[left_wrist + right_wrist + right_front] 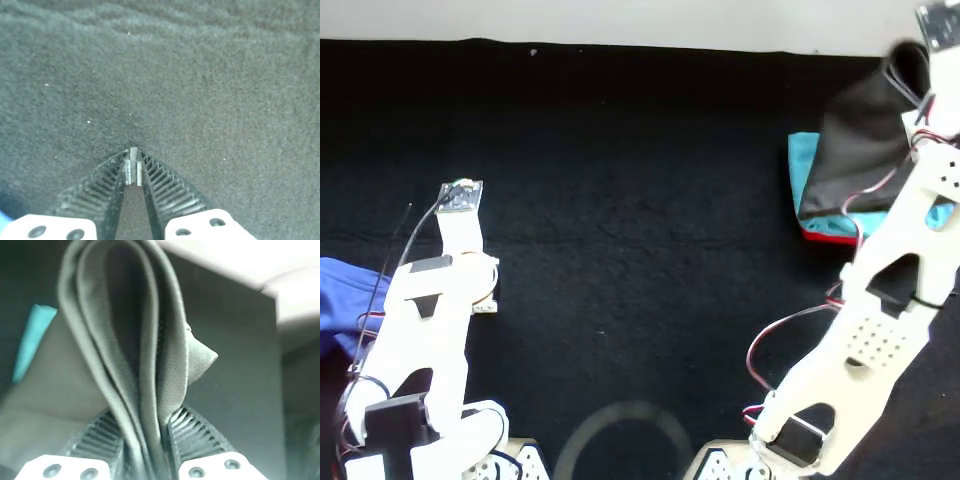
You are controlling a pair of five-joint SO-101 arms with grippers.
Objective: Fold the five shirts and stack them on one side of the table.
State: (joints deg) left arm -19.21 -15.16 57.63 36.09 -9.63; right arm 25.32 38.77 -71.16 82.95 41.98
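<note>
R claw (145, 415) clamped tight on bunched fold of dark grey fabric shirt (855, 150), held up w/ its lower part draped on the stack at table's right side: folded teal shirt (803, 165) on top, red shirt (825, 237) edge under it. L claw (132, 160) fully closed, nothing in it, tips just above black cloth table (640, 200). Crumpled blue shirt (345, 295) at left edge, beside L arm.

White plastic left arm (425, 320) and right arm (890, 300), red and black cables (751, 352), ribbed black jaws
</note>
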